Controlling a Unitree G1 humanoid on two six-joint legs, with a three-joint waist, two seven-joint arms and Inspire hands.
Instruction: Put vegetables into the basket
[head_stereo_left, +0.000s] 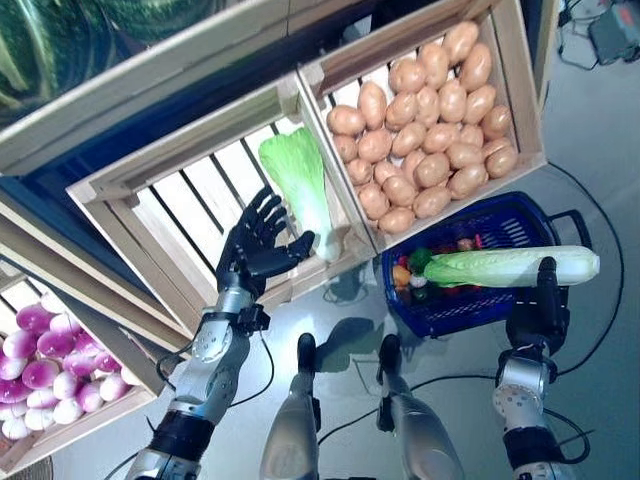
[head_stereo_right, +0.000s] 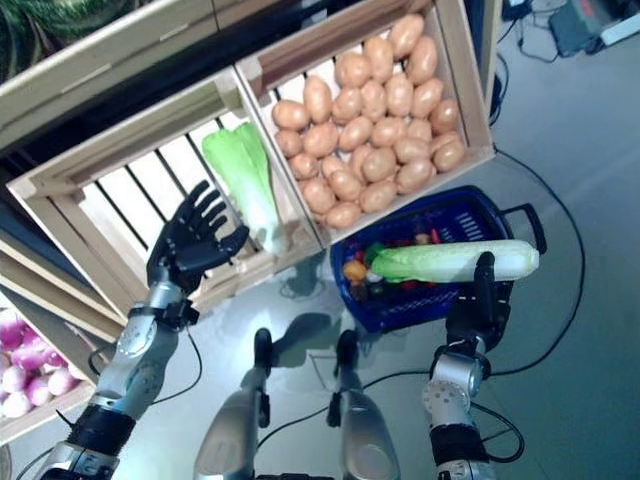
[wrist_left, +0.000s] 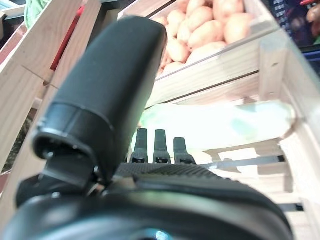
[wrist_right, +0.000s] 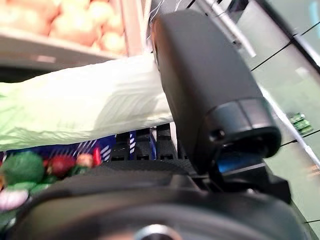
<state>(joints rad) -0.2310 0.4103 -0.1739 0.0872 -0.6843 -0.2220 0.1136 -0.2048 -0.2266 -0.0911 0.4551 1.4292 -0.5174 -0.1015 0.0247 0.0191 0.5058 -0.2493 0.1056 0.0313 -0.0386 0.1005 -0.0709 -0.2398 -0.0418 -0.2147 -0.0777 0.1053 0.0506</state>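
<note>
My left hand (head_stereo_left: 255, 250) is open with fingers spread, inside a slatted wooden crate (head_stereo_left: 110, 205). It is right beside a pale green leafy cabbage (head_stereo_left: 300, 185) lying in that crate, thumb close to its white base. The same cabbage shows past the fingers in the left wrist view (wrist_left: 215, 125). My right hand (head_stereo_left: 537, 310) is shut on a second long pale green cabbage (head_stereo_left: 510, 265), held level just above the blue basket (head_stereo_left: 465, 312). In the right wrist view the thumb (wrist_right: 200, 85) lies over this cabbage (wrist_right: 85, 110). Small orange, green and red vegetables (head_stereo_left: 425, 275) lie in the basket.
The wooden stand's crates slope toward me; a second crate's rim (head_stereo_left: 525, 100) stands just behind the basket. A lower crate (head_stereo_left: 70, 425) sits at the far left. Grey floor spreads around the basket, on the right.
</note>
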